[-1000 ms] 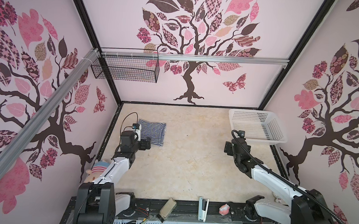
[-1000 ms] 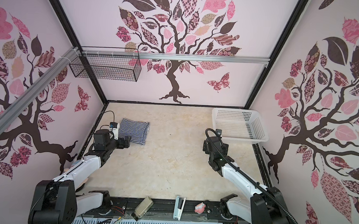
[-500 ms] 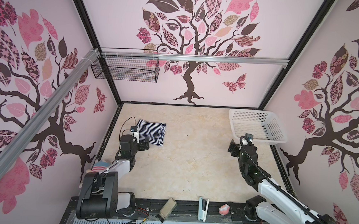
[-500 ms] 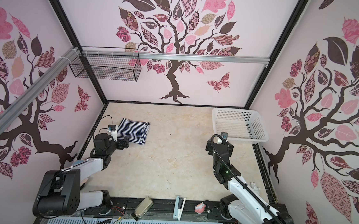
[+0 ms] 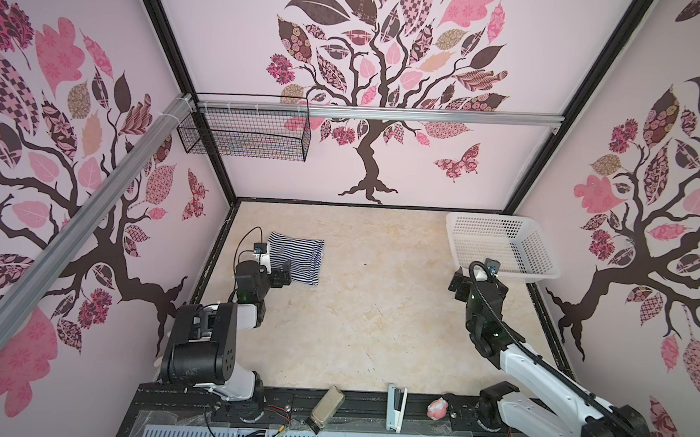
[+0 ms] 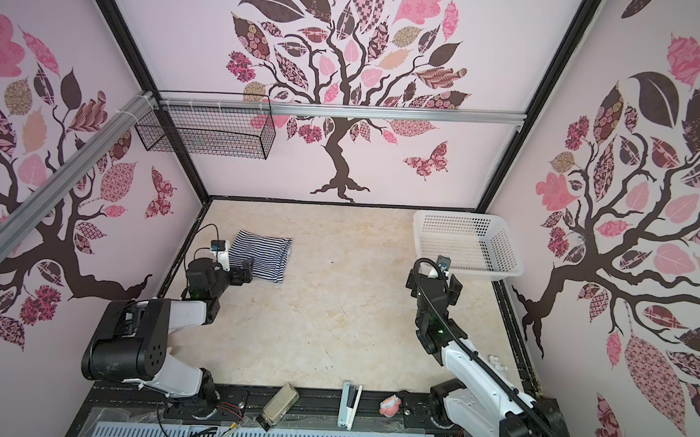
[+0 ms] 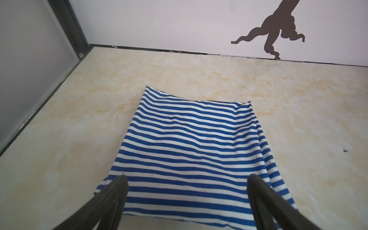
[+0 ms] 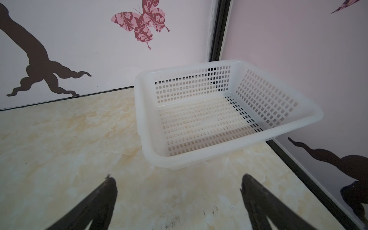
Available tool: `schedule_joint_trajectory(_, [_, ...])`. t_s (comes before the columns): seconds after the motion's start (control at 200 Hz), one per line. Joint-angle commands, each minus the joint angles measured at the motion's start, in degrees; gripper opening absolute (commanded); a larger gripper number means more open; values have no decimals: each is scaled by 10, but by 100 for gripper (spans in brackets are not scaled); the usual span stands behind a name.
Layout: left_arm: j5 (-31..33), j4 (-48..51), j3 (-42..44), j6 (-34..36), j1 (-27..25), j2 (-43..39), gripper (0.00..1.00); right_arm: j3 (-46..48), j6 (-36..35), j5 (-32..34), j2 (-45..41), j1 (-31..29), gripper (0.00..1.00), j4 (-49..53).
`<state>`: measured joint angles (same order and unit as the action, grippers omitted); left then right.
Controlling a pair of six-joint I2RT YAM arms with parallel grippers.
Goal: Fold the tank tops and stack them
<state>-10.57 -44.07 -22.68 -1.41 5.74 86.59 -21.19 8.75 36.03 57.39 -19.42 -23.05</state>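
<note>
- Presently, the right end effector [image 5: 479,283] hangs over the bare desk [image 5: 376,312] on the right, jaws spread wide with nothing between them.
- The left end effector [image 7: 186,179], equally wide and holding nothing, sits at the near edge of the tank top [image 7: 189,139]; I cannot tell whether it touches the cloth.
- The tank top lies folded at the far left and extends away from those fingertips. Its stripes run left-right, and its longer side seems to run near-far. The left arm is much nearer.
- Farthest, the white basket [image 8: 139,111] stands in the far-right corner, well apart from the tank top.
</note>
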Motion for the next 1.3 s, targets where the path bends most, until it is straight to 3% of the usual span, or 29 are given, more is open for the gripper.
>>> schedule_joint_trajectory(0.0, [-26,-124,50,26,-9,13,97,23,-19,-11,35,3,100,-89])
schedule_joint_trajectory(0.065, [-4,-195,64,33,-29,41,97,32,-53,-57,58,4,100,-141])
schedule_joint_trajectory(0.145, [48,-85,31,21,-30,16,97,37,-73,-80,83,6,100,-186])
schedule_joint_trajectory(0.21, [108,-79,8,-12,-28,36,97,45,-88,-101,100,18,100,-223])
schedule_joint_trajectory(0.325, [94,-50,6,-8,-24,24,97,57,-72,-138,131,77,100,-272])
schedule_joint_trajectory(0.435, [39,-64,10,11,-21,26,97,57,-22,-228,158,144,100,-295])
schedule_joint_trajectory(0.645, [18,-68,12,13,-17,27,97,45,-48,-273,223,148,99,-327])
schedule_joint_trajectory(0.741, [24,-65,9,10,-16,27,97,30,-75,-324,225,148,97,-300])
schedule_joint_trajectory(0.986, [51,-54,5,4,-19,27,97,24,-89,-329,237,148,93,-303])
schedule_joint_trajectory(1.076, [52,-55,5,3,-19,26,97,105,-88,-300,231,148,94,-446])
schedule_joint_trajectory(1.201, [52,-55,5,3,-19,26,97,119,-112,-324,342,147,94,-609])
schedule_joint_trajectory(1.296, [53,-54,5,4,-19,26,97,62,-100,-309,295,147,100,-422])
